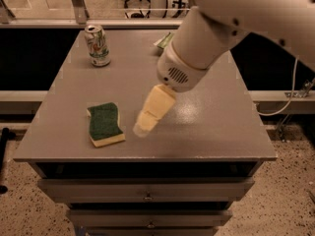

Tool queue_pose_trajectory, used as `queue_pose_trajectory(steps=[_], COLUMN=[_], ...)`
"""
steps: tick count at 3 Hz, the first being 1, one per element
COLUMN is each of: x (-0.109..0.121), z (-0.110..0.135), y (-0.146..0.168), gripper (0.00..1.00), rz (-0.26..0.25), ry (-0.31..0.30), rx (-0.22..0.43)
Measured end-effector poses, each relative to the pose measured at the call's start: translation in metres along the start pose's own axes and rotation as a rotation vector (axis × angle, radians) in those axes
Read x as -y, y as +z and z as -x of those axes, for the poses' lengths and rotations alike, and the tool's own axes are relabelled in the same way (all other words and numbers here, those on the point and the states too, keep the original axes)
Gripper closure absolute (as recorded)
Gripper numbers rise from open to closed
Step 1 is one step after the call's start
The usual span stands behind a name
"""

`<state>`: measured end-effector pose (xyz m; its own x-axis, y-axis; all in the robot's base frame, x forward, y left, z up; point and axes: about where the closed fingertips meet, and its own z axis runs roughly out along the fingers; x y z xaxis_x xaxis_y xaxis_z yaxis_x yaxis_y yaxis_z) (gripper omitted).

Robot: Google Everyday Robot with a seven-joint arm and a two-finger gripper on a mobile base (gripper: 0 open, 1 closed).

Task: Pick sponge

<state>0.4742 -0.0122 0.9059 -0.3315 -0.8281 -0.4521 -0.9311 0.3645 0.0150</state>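
Observation:
The sponge (105,124) lies flat on the grey table (211,127) near its front left, dark green top up with pale yellow foam showing at its front edge. My gripper (141,128), pale yellow and angled down to the left, hovers just right of the sponge, a small gap away and not touching it. The white arm (206,38) reaches in from the upper right.
A soda can (97,44) stands upright at the back left of the table. A green snack bag (165,40) at the back is mostly hidden behind the arm. Drawers (147,191) sit under the table's front edge. A glass railing and office chair stand behind.

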Motion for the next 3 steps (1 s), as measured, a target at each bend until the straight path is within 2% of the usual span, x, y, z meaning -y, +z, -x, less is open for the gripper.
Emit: queue_pose_trajectory(steps=[1,2,3], x=[-0.018,-0.032,-0.037], z=[0.029,0.051,0.064], y=[0.036,0.066,0.09], gripper=[0.0,0.0,0.0], rz=[0.043,0.056,0.046], ry=[0.05,0.089,0.108], rx=[0.077,0.151,0.201])
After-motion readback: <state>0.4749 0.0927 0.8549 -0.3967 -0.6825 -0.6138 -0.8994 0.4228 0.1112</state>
